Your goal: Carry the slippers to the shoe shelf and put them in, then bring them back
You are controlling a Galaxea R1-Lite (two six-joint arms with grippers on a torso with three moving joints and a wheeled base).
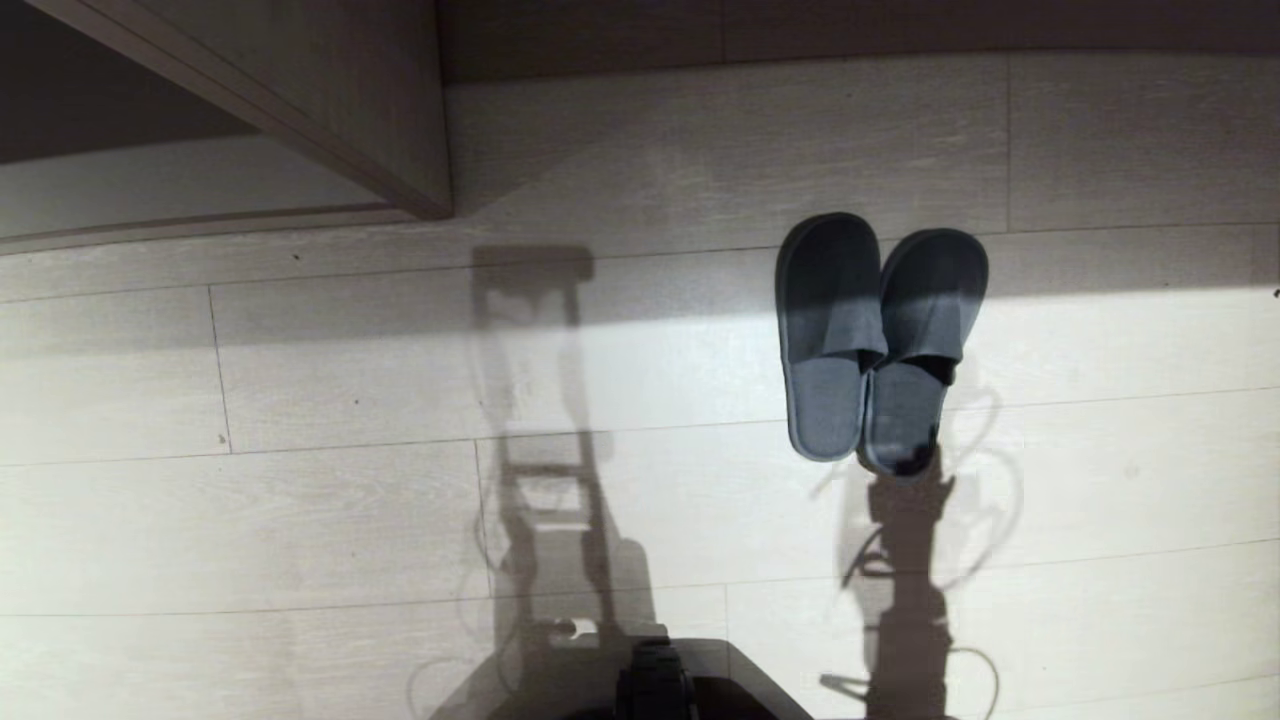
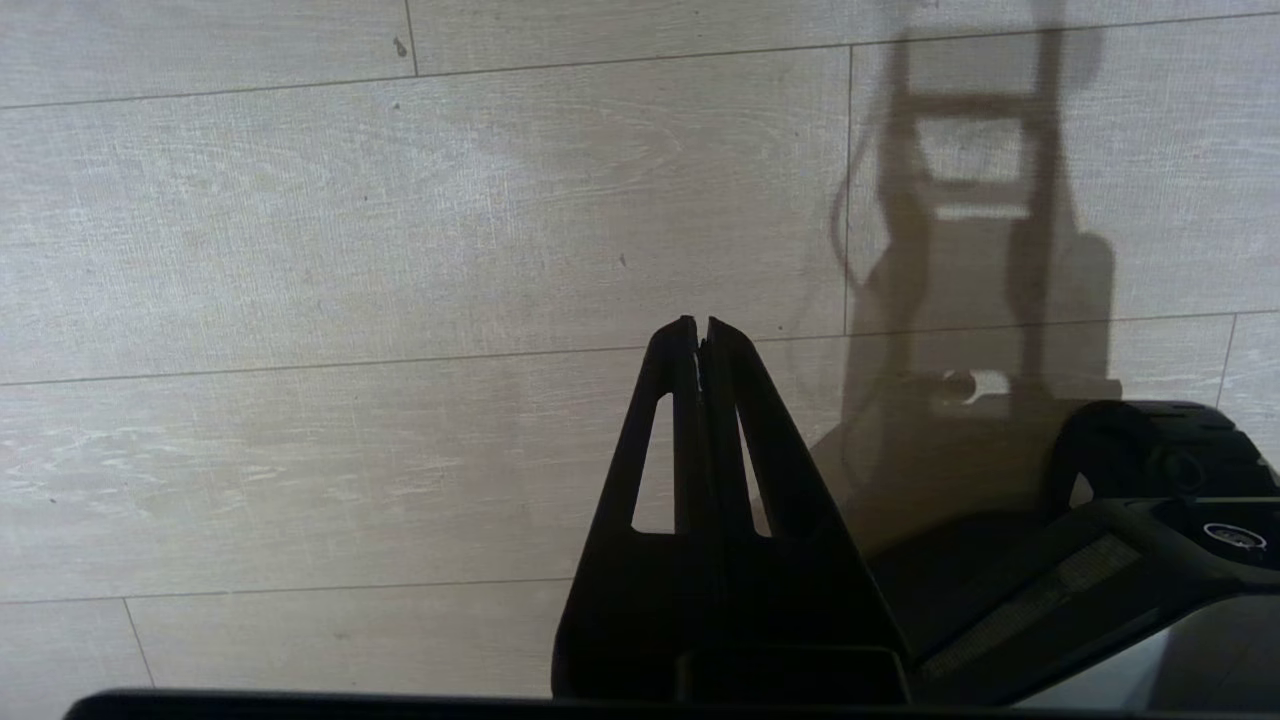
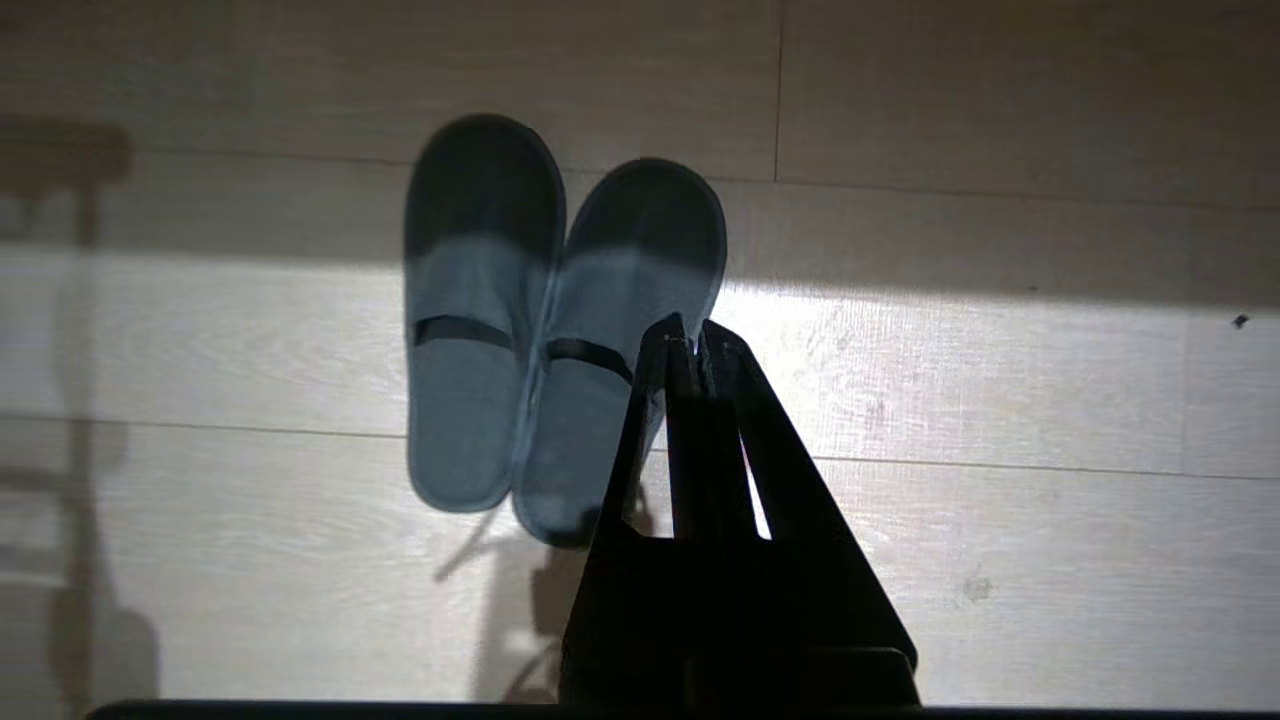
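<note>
The dark grey slippers [image 1: 830, 340] lie side by side on the pale wood floor, right of centre in the head view, soles down and touching each other. In the right wrist view the slippers [image 3: 475, 400] lie below and beside my right gripper [image 3: 695, 335], which hangs above the floor, shut and holding nothing. Its tips overlap the edge of the nearer slipper in that view. The shoe shelf [image 1: 150, 190] shows at the far left as a dark cubby with a pale base board. My left gripper [image 2: 697, 330] is shut over bare floor, parked.
A taupe wood-grain side panel [image 1: 330, 90] juts out beside the cubby at the upper left. My own base [image 1: 660, 690] sits at the near edge. Shadows of my arms fall across the floor planks [image 1: 300, 520].
</note>
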